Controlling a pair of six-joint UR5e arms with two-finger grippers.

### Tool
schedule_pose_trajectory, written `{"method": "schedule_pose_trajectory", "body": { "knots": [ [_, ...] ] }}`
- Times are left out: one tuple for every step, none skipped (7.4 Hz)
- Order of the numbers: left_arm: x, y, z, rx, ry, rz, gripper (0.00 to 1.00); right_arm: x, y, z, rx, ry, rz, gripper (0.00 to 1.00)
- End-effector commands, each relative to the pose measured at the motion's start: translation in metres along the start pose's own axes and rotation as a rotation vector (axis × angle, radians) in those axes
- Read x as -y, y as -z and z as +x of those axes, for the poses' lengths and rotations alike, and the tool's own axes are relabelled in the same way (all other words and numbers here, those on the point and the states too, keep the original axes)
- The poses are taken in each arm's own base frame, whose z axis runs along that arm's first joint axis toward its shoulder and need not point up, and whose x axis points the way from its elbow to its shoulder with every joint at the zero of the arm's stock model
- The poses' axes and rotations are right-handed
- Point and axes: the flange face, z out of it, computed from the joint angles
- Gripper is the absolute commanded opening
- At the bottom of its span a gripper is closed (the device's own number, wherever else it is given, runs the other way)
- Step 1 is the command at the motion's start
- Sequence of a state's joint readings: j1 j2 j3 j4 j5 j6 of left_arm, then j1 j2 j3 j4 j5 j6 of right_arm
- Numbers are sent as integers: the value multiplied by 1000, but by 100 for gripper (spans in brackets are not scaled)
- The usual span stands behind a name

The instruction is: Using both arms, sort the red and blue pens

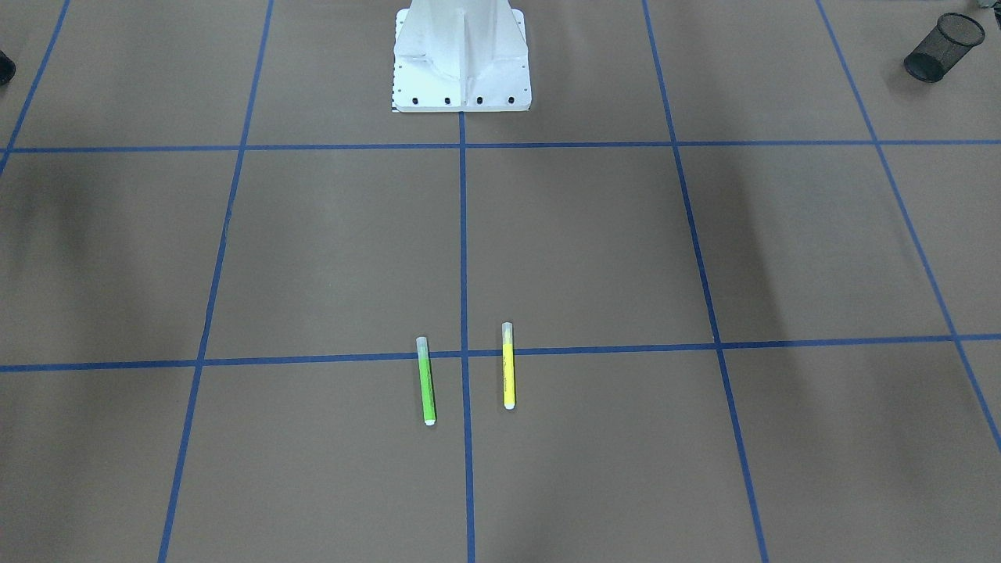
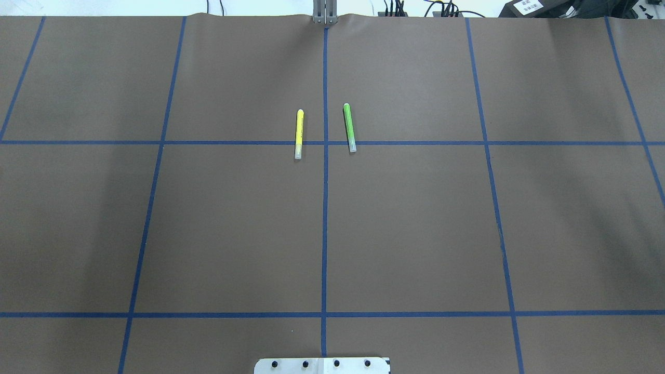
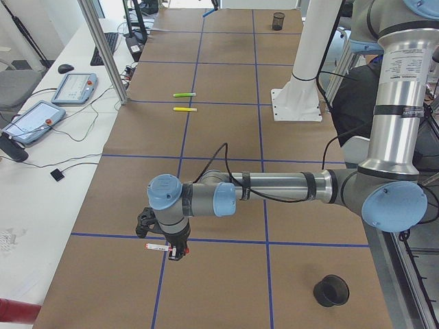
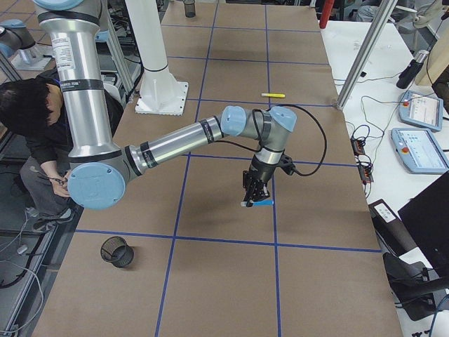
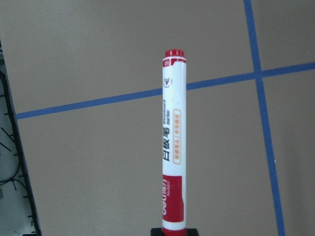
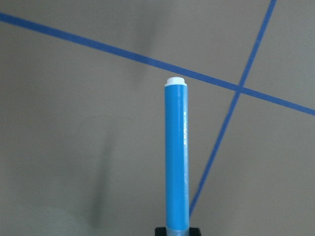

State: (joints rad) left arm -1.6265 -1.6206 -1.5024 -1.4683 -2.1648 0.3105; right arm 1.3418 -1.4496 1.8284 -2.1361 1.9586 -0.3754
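so l gripper [image 3: 175, 251] clamps red marker [image 5: 173, 147], label reads "marker"; r gripper [image 4: 252, 200] clamps blue pen [image 6: 177, 157].

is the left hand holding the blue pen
No, the left wrist view shows the red-capped marker held by the left hand; the blue pen is in the right hand.

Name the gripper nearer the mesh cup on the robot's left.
Left. The left gripper hangs at the same end of the table as that mesh cup; the right gripper is at the opposite end.
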Motion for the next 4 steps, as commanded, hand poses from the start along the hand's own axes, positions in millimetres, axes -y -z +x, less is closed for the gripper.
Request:
{"method": "schedule_pose_trajectory", "body": {
  "knots": [
    [-26,-11,-12,-12,-52,-163,0,-32,-18,28,58,43,-112,0],
    [-57,-18,-21,-37,-26,-199,0,-49,-24,37,85,44,-153,0],
    [-84,-14,-27,-67,45,-241,0,-78,-54,43,125,30,-199,0],
    [-124,-10,-36,-104,129,-276,0,-100,-66,54,153,14,-216,0]
  ]
}}
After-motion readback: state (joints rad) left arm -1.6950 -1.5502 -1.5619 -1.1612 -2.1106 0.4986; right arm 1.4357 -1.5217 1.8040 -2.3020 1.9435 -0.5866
